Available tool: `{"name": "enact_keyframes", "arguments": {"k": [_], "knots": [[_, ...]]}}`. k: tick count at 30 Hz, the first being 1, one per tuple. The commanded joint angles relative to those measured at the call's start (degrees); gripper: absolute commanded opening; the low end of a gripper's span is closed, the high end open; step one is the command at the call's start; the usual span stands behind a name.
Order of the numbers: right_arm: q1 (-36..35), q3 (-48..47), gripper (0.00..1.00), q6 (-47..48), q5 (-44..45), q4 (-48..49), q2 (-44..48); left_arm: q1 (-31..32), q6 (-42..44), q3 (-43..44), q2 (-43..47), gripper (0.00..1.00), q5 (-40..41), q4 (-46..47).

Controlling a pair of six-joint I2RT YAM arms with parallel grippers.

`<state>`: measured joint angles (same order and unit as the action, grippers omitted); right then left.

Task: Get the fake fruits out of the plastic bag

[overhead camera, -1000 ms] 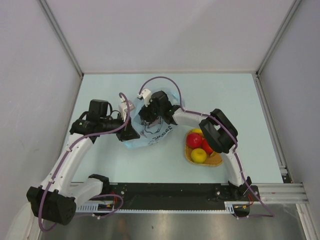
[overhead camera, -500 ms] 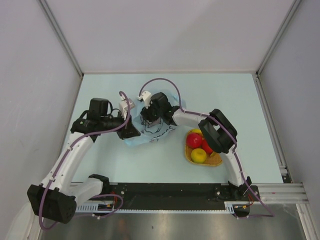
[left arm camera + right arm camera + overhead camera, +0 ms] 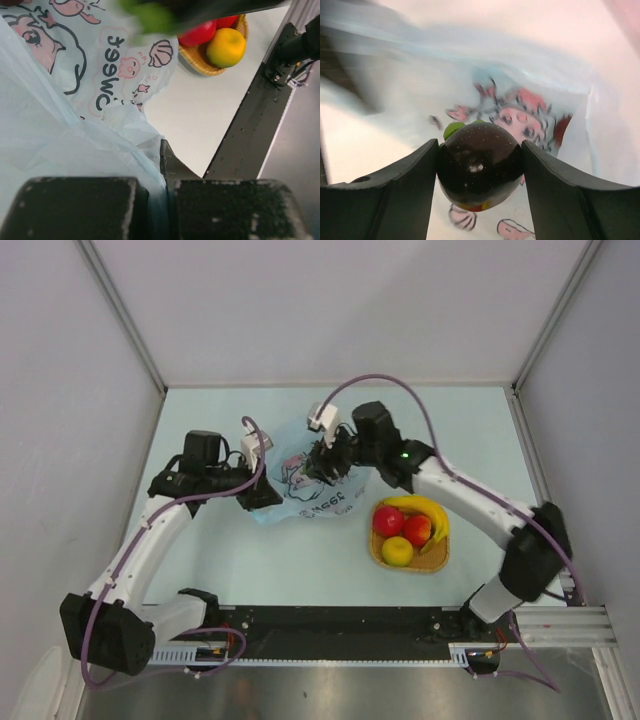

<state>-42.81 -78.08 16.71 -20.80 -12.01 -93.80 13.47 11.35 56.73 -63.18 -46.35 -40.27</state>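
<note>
Plastic bag (image 3: 312, 495): crinkly, translucent, light blue, printed with a dark-lined cartoon face, pink shapes and lettering; it is laid crumpled on the table (image 3: 250, 560), left of centre.
Left gripper (image 3: 262, 497): jaws are clenched on a gathered fold of the bag's left edge, as seen in the left wrist view.
Right gripper (image 3: 328, 464): it is placed over the bag's far right part, jaws clamped on the dark purple fruit (image 3: 480, 165).
Dark purple fruit: round and glossy, with a green top at its far side; it is held between both fingers (image 3: 400, 200) above the printed face.
Fruits outside the bag: a red apple (image 3: 388, 521), a second red fruit (image 3: 419, 530), a yellow round fruit (image 3: 397, 551) and a banana (image 3: 422, 506) are gathered in the woven basket (image 3: 436, 562), just right of the bag.
Edges: the table is bounded by grey wall panels (image 3: 330, 310) on three sides and by a black rail (image 3: 330, 625) at the near side.
Open room: bare table is seen beyond the bag, right of the basket, and between bag and rail.
</note>
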Motion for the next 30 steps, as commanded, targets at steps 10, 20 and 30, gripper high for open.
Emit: {"name": "enact_keyframes", "arguments": {"k": [10, 20, 30], "knots": [[10.4, 22.2, 0.49, 11.8, -3.9, -23.4, 30.9, -0.3, -0.6, 2.9, -2.1, 0.00, 2.9, 3.9], [21.2, 25.0, 0.50, 2.2, -1.1, -21.0, 30.3, -0.3, -1.4, 4.6, -3.8, 0.00, 2.5, 4.0], [22.2, 27.2, 0.68, 2.6, 2.2, -18.5, 27.1, -0.3, -2.0, 4.3, -4.5, 0.00, 2.0, 4.9]]}}
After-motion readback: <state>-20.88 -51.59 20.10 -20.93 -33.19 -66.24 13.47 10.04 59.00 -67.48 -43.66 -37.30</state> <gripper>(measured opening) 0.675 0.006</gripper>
